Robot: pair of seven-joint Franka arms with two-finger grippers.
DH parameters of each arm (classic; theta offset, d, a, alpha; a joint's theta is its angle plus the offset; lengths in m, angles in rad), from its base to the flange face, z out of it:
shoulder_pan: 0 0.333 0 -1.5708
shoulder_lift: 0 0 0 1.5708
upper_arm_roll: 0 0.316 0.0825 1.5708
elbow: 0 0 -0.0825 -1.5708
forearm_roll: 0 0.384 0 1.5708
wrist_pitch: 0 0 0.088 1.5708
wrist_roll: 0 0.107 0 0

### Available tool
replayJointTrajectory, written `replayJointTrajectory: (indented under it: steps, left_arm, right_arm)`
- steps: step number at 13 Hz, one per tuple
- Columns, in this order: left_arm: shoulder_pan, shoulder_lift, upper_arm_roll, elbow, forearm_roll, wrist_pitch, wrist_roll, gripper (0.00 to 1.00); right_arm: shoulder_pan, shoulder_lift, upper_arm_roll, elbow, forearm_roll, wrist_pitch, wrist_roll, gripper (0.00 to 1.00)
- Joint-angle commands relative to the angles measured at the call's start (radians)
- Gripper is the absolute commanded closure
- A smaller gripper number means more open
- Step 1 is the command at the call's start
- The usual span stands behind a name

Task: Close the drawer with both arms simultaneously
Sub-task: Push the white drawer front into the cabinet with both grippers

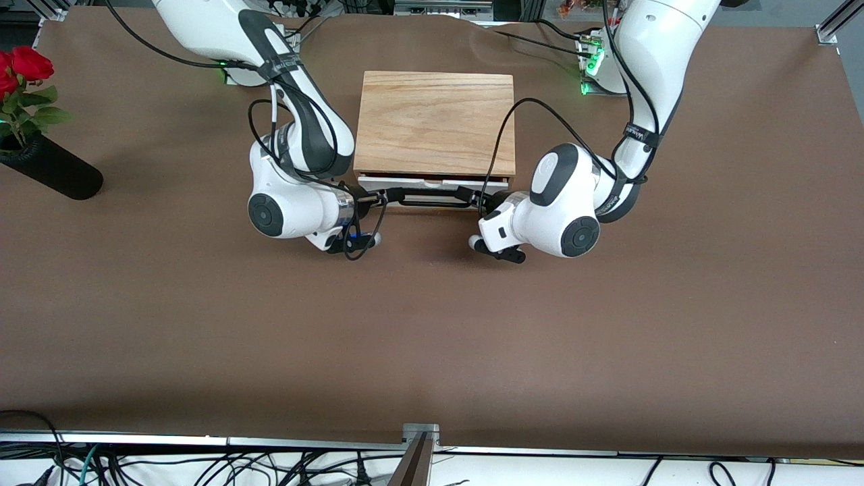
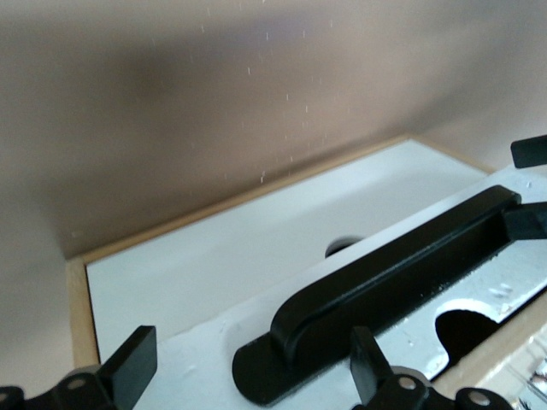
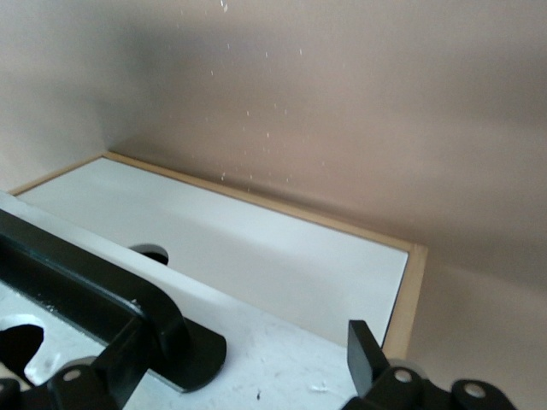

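Observation:
The light-wood box stands mid-table between the two arms. Its drawer shows only a thin strip of white front panel, sticking out slightly toward the front camera, with the black handle across it. My right gripper is open at the handle's end toward the right arm. In the right wrist view its jaws stand against the white panel beside the handle's foot. My left gripper is open at the handle's other end. In the left wrist view its jaws straddle the handle's foot.
A black vase with red roses lies at the right arm's end of the table. The brown table stretches toward the front camera, with cables along its near edge.

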Motion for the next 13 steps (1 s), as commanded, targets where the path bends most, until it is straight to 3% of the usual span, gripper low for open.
replayJointTrajectory:
  steps: [1, 6, 10, 13]
  left_arm:
    - [0.006, -0.027, -0.002, -0.023, -0.026, -0.078, 0.022, 0.00]
    - [0.015, -0.018, -0.002, -0.023, -0.026, -0.186, 0.024, 0.00]
    - [0.045, -0.022, 0.013, 0.097, -0.005, -0.188, 0.027, 0.00]
    - [0.090, -0.062, 0.021, 0.194, 0.189, -0.186, 0.028, 0.00]
  right_arm:
    - [0.000, -0.102, -0.008, -0.146, -0.002, -0.007, -0.006, 0.00]
    - [-0.001, -0.125, 0.005, -0.176, -0.005, -0.004, -0.009, 0.00]
    - [-0.032, -0.102, -0.089, 0.012, -0.077, -0.063, -0.037, 0.00]
    - [-0.088, -0.085, -0.115, 0.155, -0.200, -0.145, -0.034, 0.00]
